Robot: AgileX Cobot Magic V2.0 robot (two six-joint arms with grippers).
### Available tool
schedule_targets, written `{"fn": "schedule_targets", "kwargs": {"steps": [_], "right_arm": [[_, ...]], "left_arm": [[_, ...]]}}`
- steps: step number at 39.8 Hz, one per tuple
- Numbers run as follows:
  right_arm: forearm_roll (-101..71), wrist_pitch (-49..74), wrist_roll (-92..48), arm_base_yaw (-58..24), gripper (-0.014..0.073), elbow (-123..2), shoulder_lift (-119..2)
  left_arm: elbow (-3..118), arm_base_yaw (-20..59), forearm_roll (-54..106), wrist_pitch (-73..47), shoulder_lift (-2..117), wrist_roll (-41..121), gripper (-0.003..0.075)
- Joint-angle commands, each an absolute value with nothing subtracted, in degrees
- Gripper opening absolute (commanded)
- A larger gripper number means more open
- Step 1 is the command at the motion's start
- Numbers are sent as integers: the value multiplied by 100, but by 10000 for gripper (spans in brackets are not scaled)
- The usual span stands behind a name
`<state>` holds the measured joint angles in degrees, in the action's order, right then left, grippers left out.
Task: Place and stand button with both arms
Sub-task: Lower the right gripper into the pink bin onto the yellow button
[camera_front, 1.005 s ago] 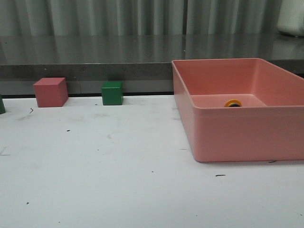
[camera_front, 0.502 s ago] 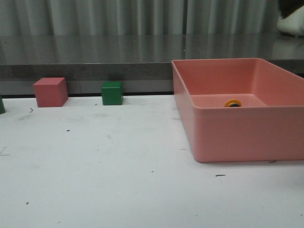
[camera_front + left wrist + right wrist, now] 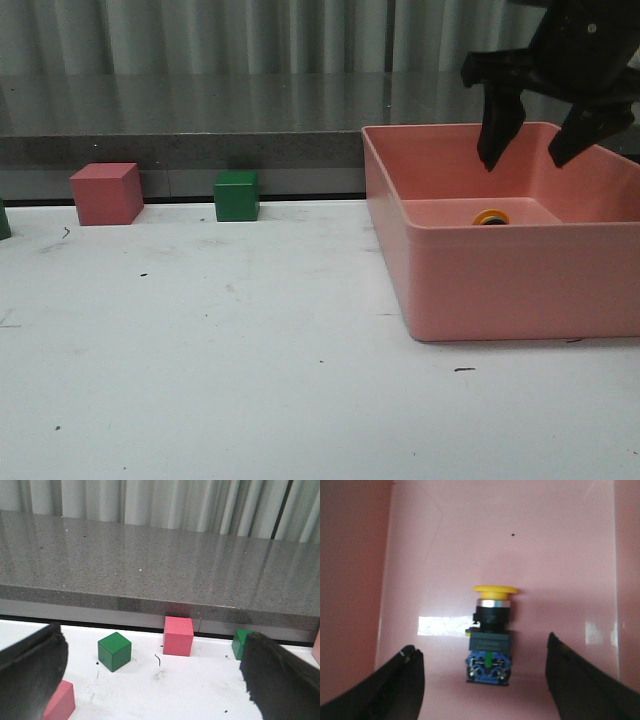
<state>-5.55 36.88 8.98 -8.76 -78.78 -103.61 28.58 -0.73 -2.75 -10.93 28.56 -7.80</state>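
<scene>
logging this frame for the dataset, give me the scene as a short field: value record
button: button lying on its side on the bin floor, yellow cap visible in the front view
container: pink bin on the right of the white table
right gripper: right gripper open, above the bin, over the button, not touching it
left gripper: left gripper open, holding nothing
other items: pink-red cube and green cube at the table's far edge
task state: button not yet grasped
</scene>
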Motion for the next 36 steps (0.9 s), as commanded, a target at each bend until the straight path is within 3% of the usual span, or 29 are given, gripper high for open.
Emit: {"fn": "schedule_targets", "kwargs": {"steps": [1, 20, 31, 36], "right_arm": [[-572, 3653, 927, -792, 524, -8340, -10516], [-623, 4187, 922, -859, 509, -9099, -11673], [-652, 4246, 922, -859, 207, -9099, -11685], [-652, 4342, 922, -859, 171, -9099, -11580]], "left_arm": [[3078, -71, -241, -615, 2917, -814, 673], [3078, -71, -241, -615, 2917, -814, 673], [3078, -71, -241, -615, 2917, -814, 673], [3078, -71, -241, -615, 2917, -814, 673]]}}
